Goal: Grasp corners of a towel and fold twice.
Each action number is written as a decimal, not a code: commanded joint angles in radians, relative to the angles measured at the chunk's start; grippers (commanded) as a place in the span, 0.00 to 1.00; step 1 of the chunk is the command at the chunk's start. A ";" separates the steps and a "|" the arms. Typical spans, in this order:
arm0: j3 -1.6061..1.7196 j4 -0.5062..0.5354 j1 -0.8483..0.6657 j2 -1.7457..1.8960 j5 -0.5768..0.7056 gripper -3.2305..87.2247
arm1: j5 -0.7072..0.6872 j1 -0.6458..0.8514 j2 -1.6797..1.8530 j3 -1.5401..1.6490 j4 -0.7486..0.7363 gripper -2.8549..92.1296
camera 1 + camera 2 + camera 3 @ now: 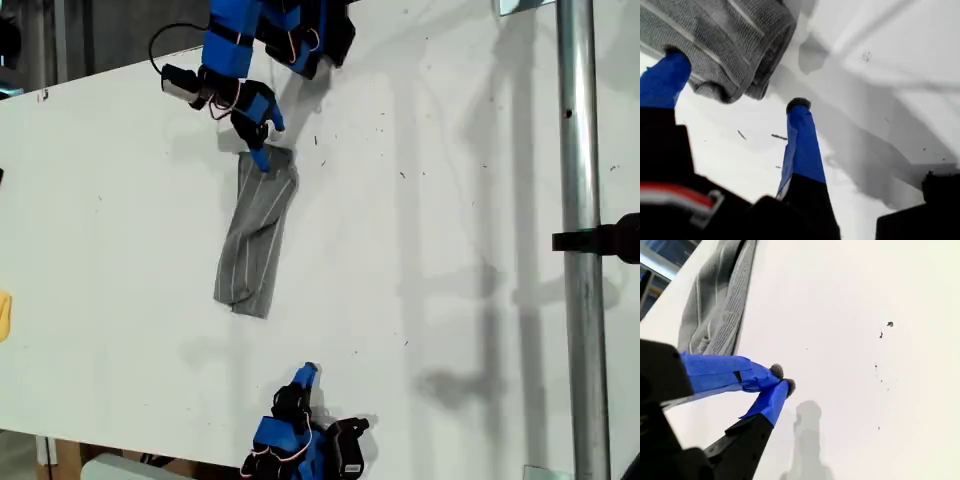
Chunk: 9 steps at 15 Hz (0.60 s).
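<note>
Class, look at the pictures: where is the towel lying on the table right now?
In the exterior view the towel lies folded into a narrow strip left of centre on the white table, its upper end at my first claw.

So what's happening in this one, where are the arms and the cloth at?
A dark grey cloth with thin white stripes lies folded into a narrow strip on the white table. My first gripper, blue-taped, sits open at the strip's end near the exterior view's top, one fingertip against the cloth. My second gripper is shut on nothing, apart from the strip's other end.
</note>
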 commanded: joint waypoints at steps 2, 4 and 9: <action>0.006 0.029 -0.003 0.005 -0.026 0.01 | -0.129 0.071 -0.400 -0.279 -0.147 0.45; 0.006 0.031 -0.005 0.005 -0.020 0.01 | -0.163 0.044 -0.612 -0.497 -0.143 0.43; 0.005 0.034 -0.014 0.005 -0.003 0.01 | -0.232 0.021 -0.724 -0.687 -0.114 0.03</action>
